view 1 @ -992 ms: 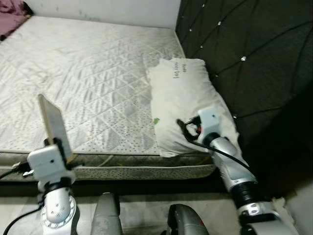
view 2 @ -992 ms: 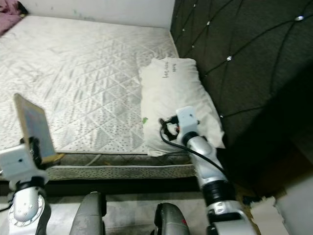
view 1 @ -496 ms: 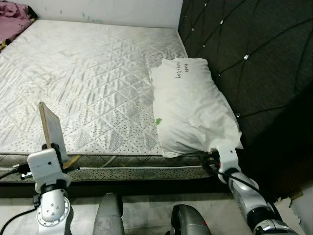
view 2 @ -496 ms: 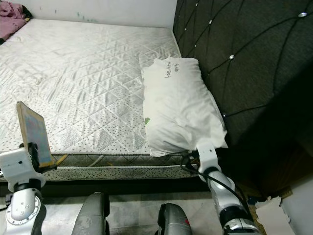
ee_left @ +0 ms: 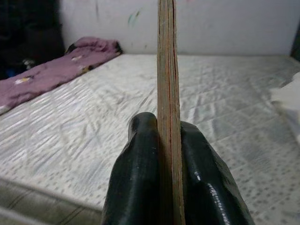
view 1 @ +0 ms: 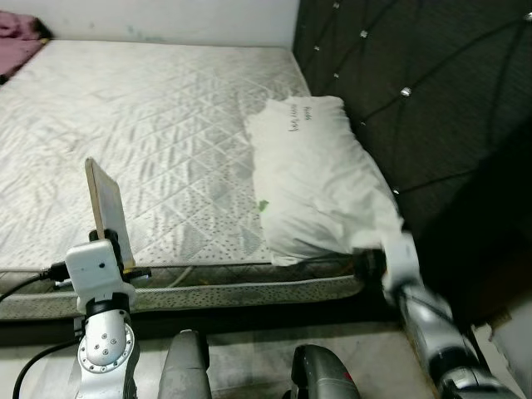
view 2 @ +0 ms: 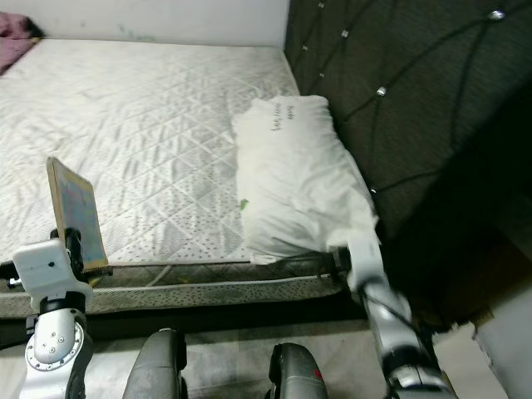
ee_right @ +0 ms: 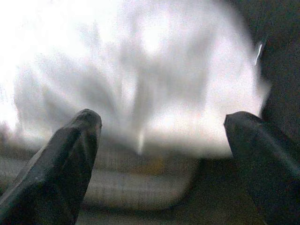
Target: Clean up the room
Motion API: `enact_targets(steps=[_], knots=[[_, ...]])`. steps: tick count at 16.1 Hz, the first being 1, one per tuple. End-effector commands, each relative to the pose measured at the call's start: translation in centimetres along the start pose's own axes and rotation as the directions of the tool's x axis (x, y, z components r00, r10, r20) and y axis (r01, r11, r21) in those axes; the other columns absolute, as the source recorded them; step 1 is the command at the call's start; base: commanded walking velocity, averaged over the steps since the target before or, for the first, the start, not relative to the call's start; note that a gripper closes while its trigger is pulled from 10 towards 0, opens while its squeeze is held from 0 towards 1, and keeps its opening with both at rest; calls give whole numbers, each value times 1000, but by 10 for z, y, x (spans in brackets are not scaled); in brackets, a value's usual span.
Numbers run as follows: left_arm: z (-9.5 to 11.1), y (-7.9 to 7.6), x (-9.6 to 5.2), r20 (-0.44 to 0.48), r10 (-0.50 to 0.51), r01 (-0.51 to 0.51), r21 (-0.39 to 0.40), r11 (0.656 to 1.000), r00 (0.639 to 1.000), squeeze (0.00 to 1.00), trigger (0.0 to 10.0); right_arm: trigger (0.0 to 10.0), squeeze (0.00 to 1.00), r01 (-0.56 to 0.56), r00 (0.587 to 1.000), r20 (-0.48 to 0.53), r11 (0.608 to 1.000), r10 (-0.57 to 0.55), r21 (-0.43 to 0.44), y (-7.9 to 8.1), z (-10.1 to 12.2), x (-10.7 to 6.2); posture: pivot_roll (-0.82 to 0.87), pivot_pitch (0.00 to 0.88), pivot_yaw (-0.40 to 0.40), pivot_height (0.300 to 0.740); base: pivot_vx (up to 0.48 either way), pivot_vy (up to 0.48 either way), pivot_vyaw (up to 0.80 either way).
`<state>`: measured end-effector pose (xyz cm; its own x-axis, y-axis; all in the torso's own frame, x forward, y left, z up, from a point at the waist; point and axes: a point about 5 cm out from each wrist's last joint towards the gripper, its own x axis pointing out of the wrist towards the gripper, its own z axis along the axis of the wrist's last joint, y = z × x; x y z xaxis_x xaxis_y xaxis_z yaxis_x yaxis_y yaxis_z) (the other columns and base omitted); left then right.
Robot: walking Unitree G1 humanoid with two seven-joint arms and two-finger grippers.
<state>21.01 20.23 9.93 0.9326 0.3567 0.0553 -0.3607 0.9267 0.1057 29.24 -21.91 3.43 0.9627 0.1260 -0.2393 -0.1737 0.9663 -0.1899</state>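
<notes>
Mattress [view 1: 150, 125]: bare, my landmark.
Pillow [view 1: 320, 187]: at its headboard end.
Right gripper [ee_right: 164, 154]: fingers spread, off the pillow's near corner.
Left gripper [ee_left: 161, 173]: pinching a thin board [view 1: 106, 208] upright over the mattress's near edge.
Risk: I judge the board could slip if the pinch slackens.

Head stereo pair looks forward and down from the bedside across the mattress [view 1: 150, 125] toward the far wall, headboard [view 1: 416, 100] on the right; both eyes share the pillow [view 2: 291, 179]. Left wrist view faces along the mattress to the far wall [ee_left: 225, 23]. Right wrist view sits close to the pillow, blurred.
</notes>
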Motion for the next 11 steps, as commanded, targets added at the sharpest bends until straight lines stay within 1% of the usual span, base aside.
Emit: enact_targets(steps=[1, 2, 3, 4, 5, 6, 7, 8, 9, 11], knots=[[13, -3, 2, 52, -15, 16, -21, 1000, 999, 0, 10000, 10000, 0, 6, 997, 80, 1000, -5, -12, -1, 22, 8, 25, 0, -45, 661, 0, 0, 0], [15, -4, 2, 57, -14, 15, -26, 1000, 998, 0, 10000, 10000, 0, -10, 991, 132, 1000, 11, -7, 3, 37, 12, 26, 0, -48, 661, 0, 0, 0], [20, -5, 2, 66, -9, 12, -45, 999, 998, 0, 10000, 10000, 0, -25, 978, 207, 998, 13, 57, 11, 65, 19, 26, 0, -50, 661, 0, 0, 0], [22, -5, 2, 71, -3, 7, -56, 998, 998, 0, 10000, 10000, 0, -43, 971, 240, 992, 13, 119, 19, 78, 20, 25, 0, -54, 661, 0, 0, 0], [24, -5, 1, 66, 4, 0, -59, 998, 998, 0, 10000, 10000, 0, -65, 965, 260, 987, 25, 150, 27, 85, 16, 25, 0, -54, 661, 0, 0, 0], [24, -5, -1, 55, 10, -7, -63, 998, 998, 0, 10000, 10000, 0, -106, 955, 292, 980, 53, 167, 39, 89, 7, 27, 0, -57, 661, 0, 0, 0], [25, -5, -5, 46, 2, 1, -78, 997, 999, 0, 10000, 10000, 0, -146, 948, 304, 975, 90, 165, 49, 86, -6, 30, 0, -57, 661, 0, 0, 0], [26, -5, -11, 43, -11, 15, -90, 996, 999, 0, 10000, 10000, 0, -177, 947, 290, 977, 136, 120, 54, 75, -22, 33, 0, -57, 661, 0, 0, 0], [25, -4, -15, 35, -13, 16, -91, 996, 999, 0, 10000, 10000, 0, -176, 951, 275, 978, 139, 113, 51, 70, -33, 37, 0, -55, 661, 0, 0, 0], [23, -1, -20, 16, -11, 12, -82, 997, 1000, 0, 10000, 10000, 0, -161, 962, 244, 977, 124, 139, 44, 71, -39, 26, 0, -53, 661, 0, 0, 0]])
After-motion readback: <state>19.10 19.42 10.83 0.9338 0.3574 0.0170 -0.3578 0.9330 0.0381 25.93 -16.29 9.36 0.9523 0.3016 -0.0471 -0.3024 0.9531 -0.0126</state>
